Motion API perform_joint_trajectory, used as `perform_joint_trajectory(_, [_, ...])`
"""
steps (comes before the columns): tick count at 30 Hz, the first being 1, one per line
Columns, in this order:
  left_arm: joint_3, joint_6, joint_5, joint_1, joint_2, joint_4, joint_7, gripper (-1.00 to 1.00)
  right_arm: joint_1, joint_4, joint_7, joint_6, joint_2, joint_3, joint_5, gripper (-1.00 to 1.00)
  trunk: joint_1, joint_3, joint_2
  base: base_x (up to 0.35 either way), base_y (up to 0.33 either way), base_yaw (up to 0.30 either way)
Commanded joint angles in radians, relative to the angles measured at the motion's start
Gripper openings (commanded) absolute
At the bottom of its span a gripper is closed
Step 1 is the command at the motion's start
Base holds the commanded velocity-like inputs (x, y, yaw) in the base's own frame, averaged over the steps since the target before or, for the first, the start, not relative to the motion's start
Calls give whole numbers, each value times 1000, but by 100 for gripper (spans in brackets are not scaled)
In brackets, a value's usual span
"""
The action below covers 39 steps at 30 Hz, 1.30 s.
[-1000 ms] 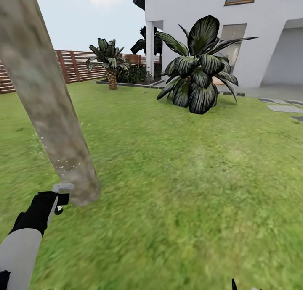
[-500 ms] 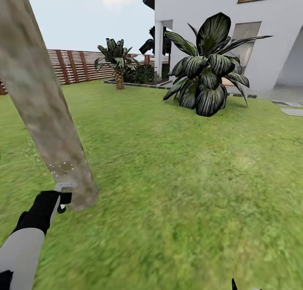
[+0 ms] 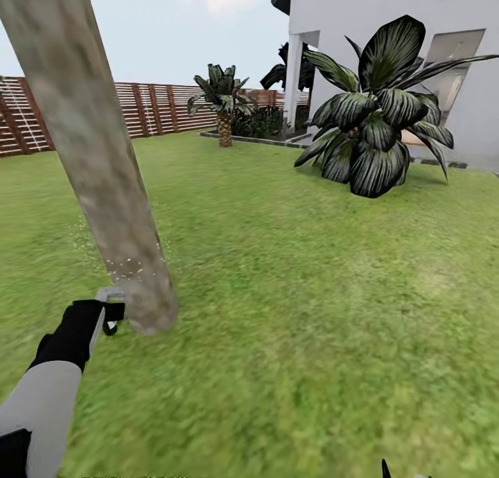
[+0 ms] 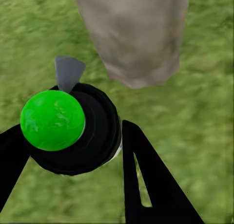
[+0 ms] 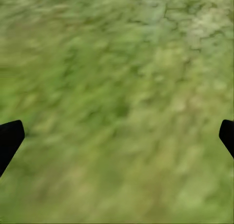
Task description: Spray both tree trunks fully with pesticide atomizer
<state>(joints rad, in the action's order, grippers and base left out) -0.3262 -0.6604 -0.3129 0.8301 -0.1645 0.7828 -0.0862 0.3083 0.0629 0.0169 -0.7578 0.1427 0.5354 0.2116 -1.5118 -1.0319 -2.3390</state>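
A fenced lawn beside a white house filled the frame, a slatted wooden fence running along the back, with a small palm at 12 o'clock and a broad-leaved striped plant at 2 o'clock. In the head view, a thick mottled trunk leaned from 11 o'clock down toward 8 o'clock. The left claw at 8 o'clock was clamped on the atomizer, its green-capped black body seen between the fingers in the left wrist view, with its grey nozzle held just beside the base of the trunk, evidently so that spray would land on the lowest bark. Pale specks dotted the bark above the nozzle, likely spray. The right claw hung over bare grass with its fingers wide apart, holding nothing and apparently kept out of the way.
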Motion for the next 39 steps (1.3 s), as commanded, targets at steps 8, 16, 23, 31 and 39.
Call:
perform_joint_trajectory(8, [0, -33, -6, 62, -85, 21, -17, -100, 0, 0, 0, 0, 0, 0, 1, 100, 0, 0, 0, 0, 0, 19])
perform_joint_trajectory(16, [71, -109, -9, 127, -110, 27, -202, -100, 0, 0, 0, 0, 3, 0, 0, 100, 0, 0, 0, 0, 0, 0])
perform_joint_trajectory(23, [71, -107, -9, 111, -135, 64, -266, -100, 0, 0, 0, 0, 3, 0, 0, 100, 0, 0, 0, 0, 0, 161])
perform_joint_trajectory(31, [73, -111, -8, 113, -124, 148, -265, -100, 0, 0, 0, 0, 3, 0, 0, 100, 0, 0, 0, 9, -3, 177])
perform_joint_trajectory(39, [74, -111, -12, 112, -124, 180, -256, -100, 0, 0, 0, 0, 3, 0, 0, 100, 0, 0, 0, 154, -189, 2])
